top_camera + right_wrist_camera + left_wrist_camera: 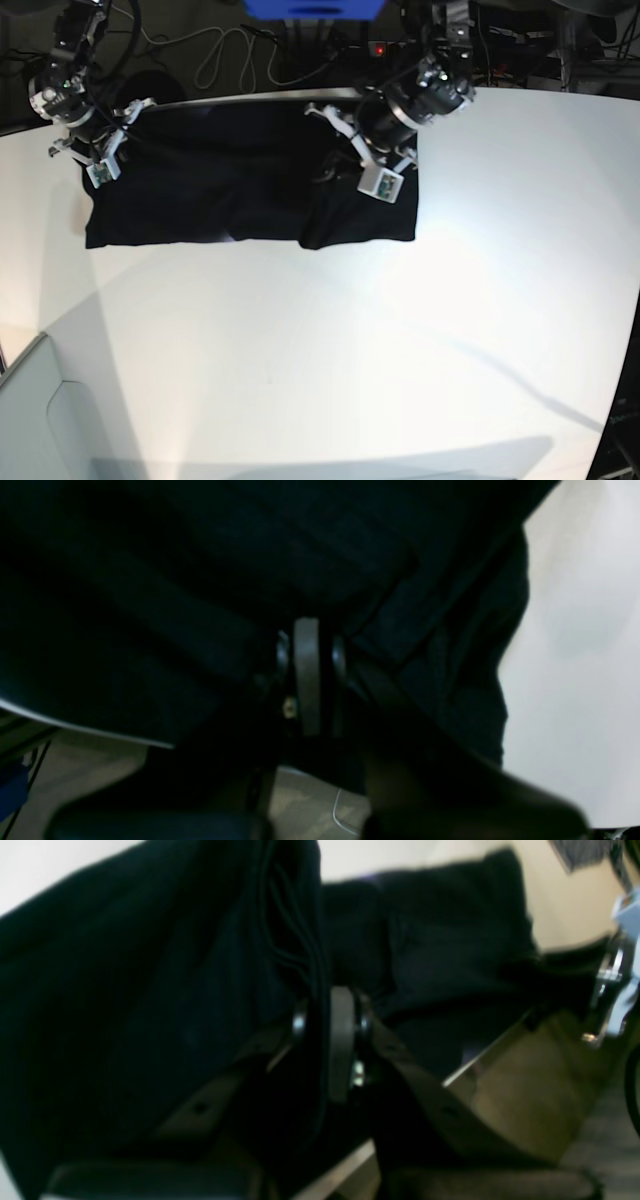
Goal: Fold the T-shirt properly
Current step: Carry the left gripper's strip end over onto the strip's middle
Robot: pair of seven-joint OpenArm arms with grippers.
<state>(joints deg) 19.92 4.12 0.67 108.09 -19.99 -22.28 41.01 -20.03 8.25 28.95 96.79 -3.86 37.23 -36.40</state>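
The black T-shirt [230, 190] lies folded into a wide band along the far edge of the white table [350, 350], plain side showing. My left gripper [338, 140] sits over the band's right part. In the left wrist view this gripper [327, 1005] is shut on a bunched ridge of the T-shirt [150, 990] that rises between its fingers. My right gripper [100, 140] is at the band's far left corner. The right wrist view shows it [310, 630] shut, with the T-shirt [200, 580] draped over and around its tips.
The table's far edge [480, 1060] runs just behind the shirt, with floor beyond it. Cables [230, 55] and a blue box [310, 8] lie behind the table. The wide white tabletop stretches toward the near side.
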